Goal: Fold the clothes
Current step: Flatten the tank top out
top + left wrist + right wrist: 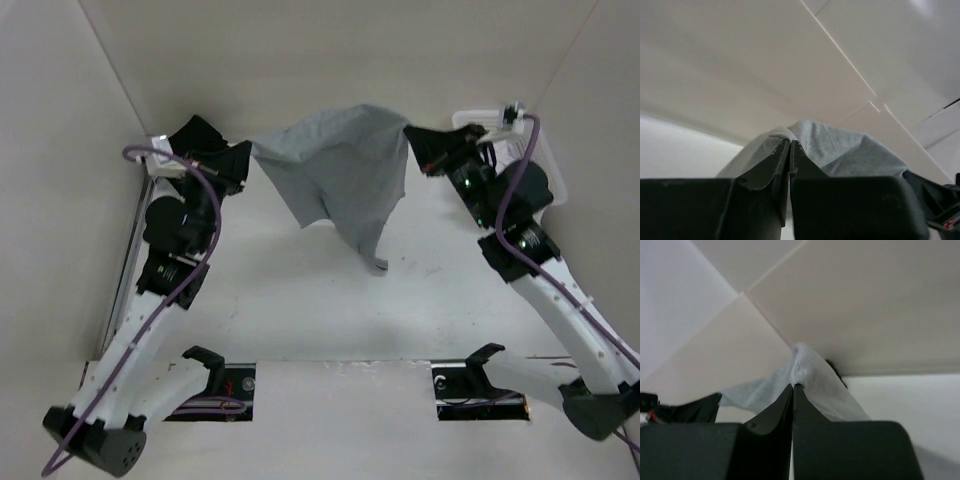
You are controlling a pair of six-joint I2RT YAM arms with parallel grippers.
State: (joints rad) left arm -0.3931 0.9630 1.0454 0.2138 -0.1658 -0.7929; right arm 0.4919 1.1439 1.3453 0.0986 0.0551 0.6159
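The clothes [340, 170], a heather-grey T-shirt, hang in the air stretched between both arms at the back of the table, the lower end trailing down to the tabletop. My left gripper [248, 160] is shut on the shirt's left edge; in the left wrist view the grey cloth [835, 150] bulges over the pinched fingertips [790, 142]. My right gripper [412, 137] is shut on the right edge; a fold of cloth [812, 375] pokes up between the black fingers [793, 386].
A white basket [525, 150] stands at the back right behind the right arm. White walls enclose the table on the left, back and right. Two black stands [205, 358] [485, 358] sit by the near edge.
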